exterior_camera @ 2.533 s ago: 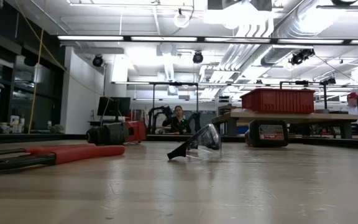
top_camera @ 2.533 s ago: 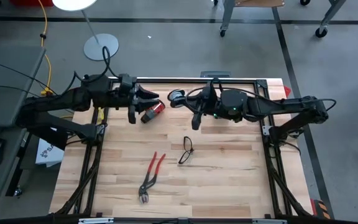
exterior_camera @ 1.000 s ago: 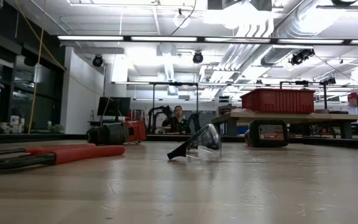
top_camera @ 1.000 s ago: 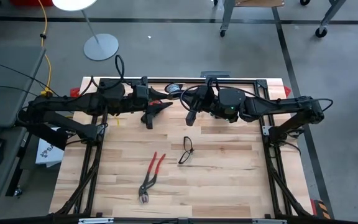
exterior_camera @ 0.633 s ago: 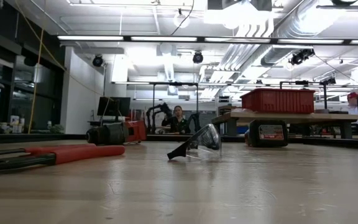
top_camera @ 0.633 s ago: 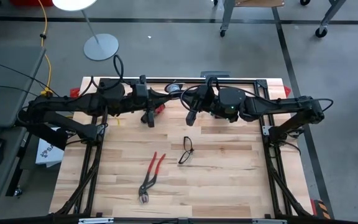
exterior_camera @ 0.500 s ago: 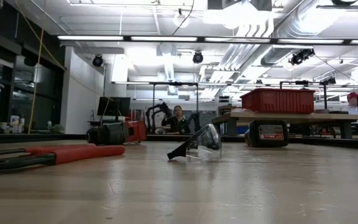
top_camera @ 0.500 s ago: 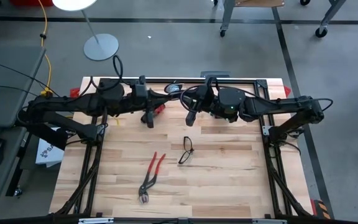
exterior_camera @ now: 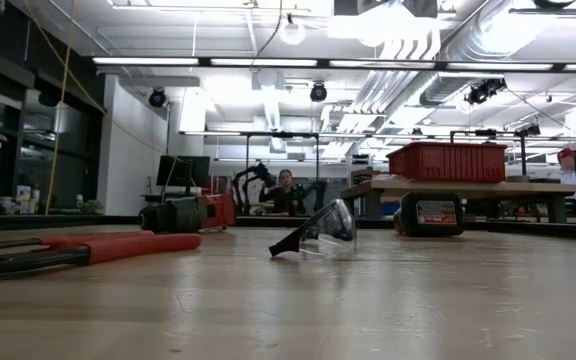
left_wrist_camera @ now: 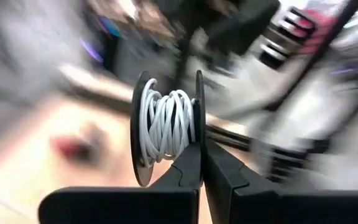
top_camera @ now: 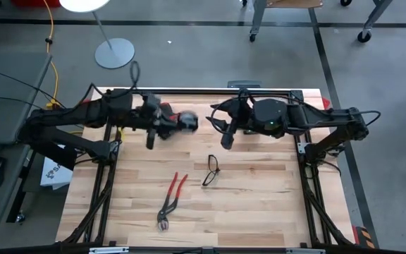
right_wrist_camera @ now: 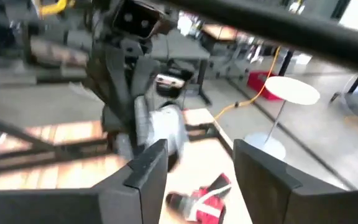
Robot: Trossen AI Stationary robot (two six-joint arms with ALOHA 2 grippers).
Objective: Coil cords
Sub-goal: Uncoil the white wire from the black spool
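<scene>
Spool wound with white cord, pinched by one rim in clenched left gripper, aloft near table's far edge, axle lying level. Right gripper close by, released, holding nothing. Red and black drill on the wood below; pliers, glasses nearer front.
</scene>
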